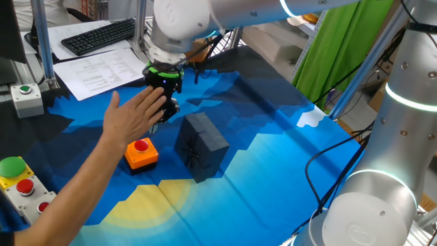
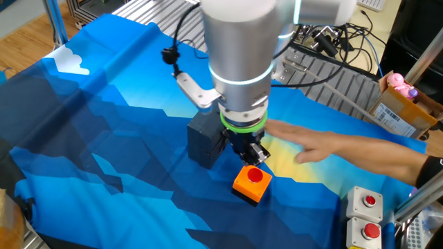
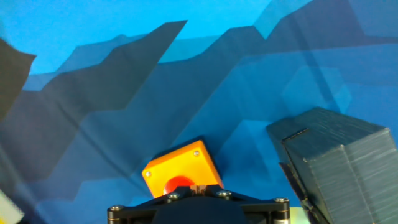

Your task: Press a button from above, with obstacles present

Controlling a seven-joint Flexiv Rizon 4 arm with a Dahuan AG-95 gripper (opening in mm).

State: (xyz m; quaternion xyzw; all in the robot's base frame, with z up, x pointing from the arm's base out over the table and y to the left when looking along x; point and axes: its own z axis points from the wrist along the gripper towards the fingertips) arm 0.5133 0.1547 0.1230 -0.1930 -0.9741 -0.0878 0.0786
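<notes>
Button (image 1: pixel 141 145) on its orange box on the table (image 1: pixel 273 157), dark block (image 1: pixel 199 145) just beside. Tool (image 2: pixel 255 156) above button; fingers closed. Person's hand (image 1: pixel 133 116) near button.

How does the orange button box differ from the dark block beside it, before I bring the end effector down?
Colour: the button box is bright orange with a red cap; the block is matte dark grey all over.
Size: the block is clearly taller and bulkier than the button box.
Position: the end effector hangs close above the button box, while the block stands off to its side.
Both rest on the blue cloth.
</notes>
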